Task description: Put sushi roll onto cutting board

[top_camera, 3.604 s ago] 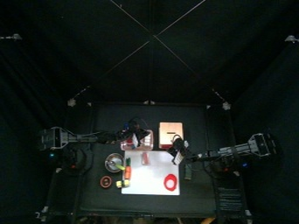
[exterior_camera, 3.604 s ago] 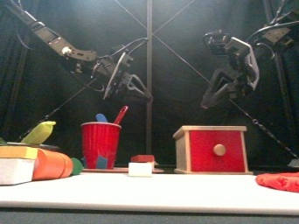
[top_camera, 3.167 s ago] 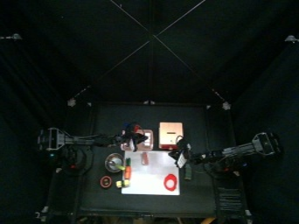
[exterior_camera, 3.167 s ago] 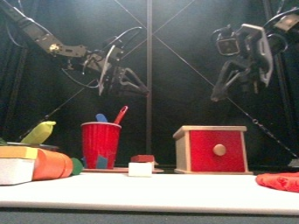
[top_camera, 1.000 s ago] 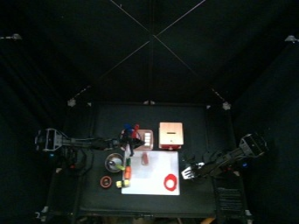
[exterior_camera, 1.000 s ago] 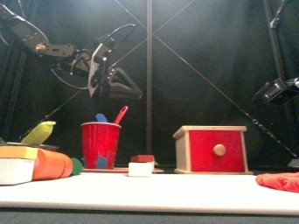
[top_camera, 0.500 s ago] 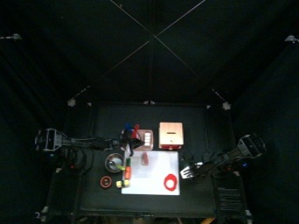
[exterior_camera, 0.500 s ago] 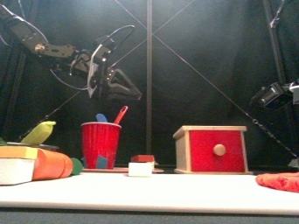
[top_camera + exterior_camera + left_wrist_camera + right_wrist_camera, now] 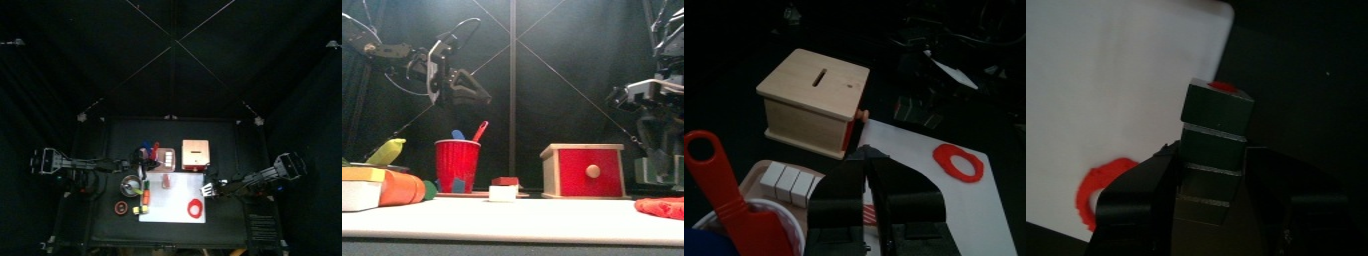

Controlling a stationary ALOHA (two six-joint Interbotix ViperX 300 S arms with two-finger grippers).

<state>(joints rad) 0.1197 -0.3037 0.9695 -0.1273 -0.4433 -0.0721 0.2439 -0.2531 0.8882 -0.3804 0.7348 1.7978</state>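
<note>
Moved: my right gripper (image 9: 656, 140) dropped beside the board (image 9: 174, 205).
Jaws: left apparently empty, right holding the green roll; width unclear.
Roll (image 9: 505, 189): held.

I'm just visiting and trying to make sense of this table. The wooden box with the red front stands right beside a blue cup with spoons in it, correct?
Not quite: the cup is red, not blue. The front view shows it plainly, standing to the left of the wooden box with the red front, with a red and a blue utensil handle sticking out of it. The rest holds.
</note>
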